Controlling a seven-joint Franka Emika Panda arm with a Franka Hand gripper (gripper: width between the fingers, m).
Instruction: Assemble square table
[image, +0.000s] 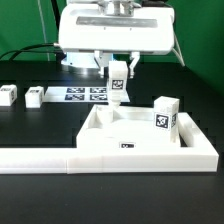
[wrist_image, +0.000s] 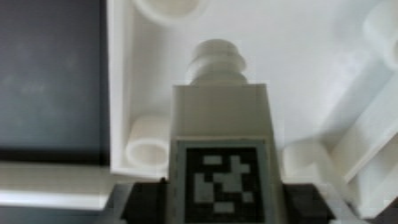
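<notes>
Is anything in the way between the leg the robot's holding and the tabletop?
Nothing I can see. The gripper holds the leg upright over the tabletop, with only bare white surface past its tip. The other leg stands off toward the exterior view's right.

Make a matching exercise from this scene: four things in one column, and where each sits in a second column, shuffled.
1. held leg
2. right-hand leg
3. leftmost leg
4. marker board

A. flat on the black table, behind the tabletop
B. upright in the jaws, over the tabletop
C. standing on the tabletop
D. on the black table, at the exterior view's far left

Pairs: 1-B, 2-C, 3-D, 4-A
</notes>
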